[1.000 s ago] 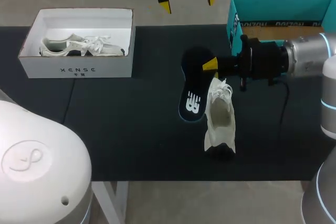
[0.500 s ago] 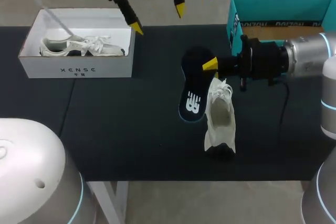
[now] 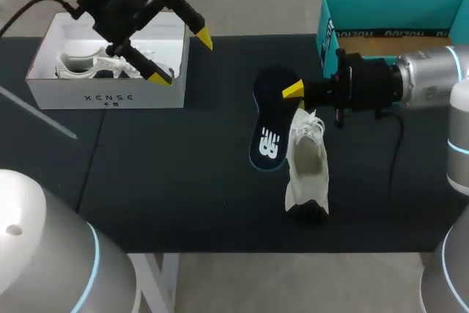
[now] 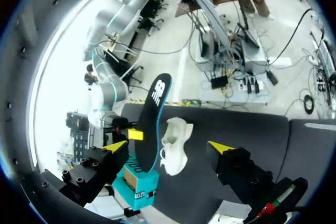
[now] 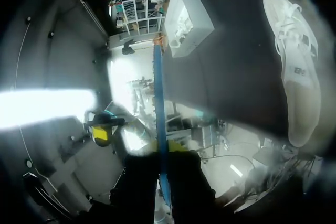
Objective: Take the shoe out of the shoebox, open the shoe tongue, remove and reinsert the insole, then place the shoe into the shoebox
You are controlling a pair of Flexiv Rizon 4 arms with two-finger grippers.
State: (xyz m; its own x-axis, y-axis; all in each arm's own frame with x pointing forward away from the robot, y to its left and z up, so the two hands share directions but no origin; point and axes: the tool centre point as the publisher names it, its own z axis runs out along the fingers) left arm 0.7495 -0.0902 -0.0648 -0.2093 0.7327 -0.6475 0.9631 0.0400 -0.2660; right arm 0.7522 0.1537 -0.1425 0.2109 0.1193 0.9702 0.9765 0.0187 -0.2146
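right gripper [image 3: 297,99] clamped on dark blue insole [image 3: 268,137], held just beside white shoe [image 3: 306,166] | white shoe lies out on black worktop [image 3: 168,181], in front of teal shoebox [image 3: 388,9] | left gripper [image 3: 181,57] spread wide, holding nothing, over near corner of white shoebox [image 3: 110,98] | second shoe [image 3: 110,65] inside it

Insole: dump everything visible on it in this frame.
The insole is a thin, flat, dark navy piece with a white logo printed at one end. From the right wrist view it shows edge-on as a narrow blue strip. It is out of the white shoe and sits close beside it. The right gripper is shut on it near the end away from the logo, one finger on each face. Whether the logo end rests on the table or touches the shoe cannot be told.
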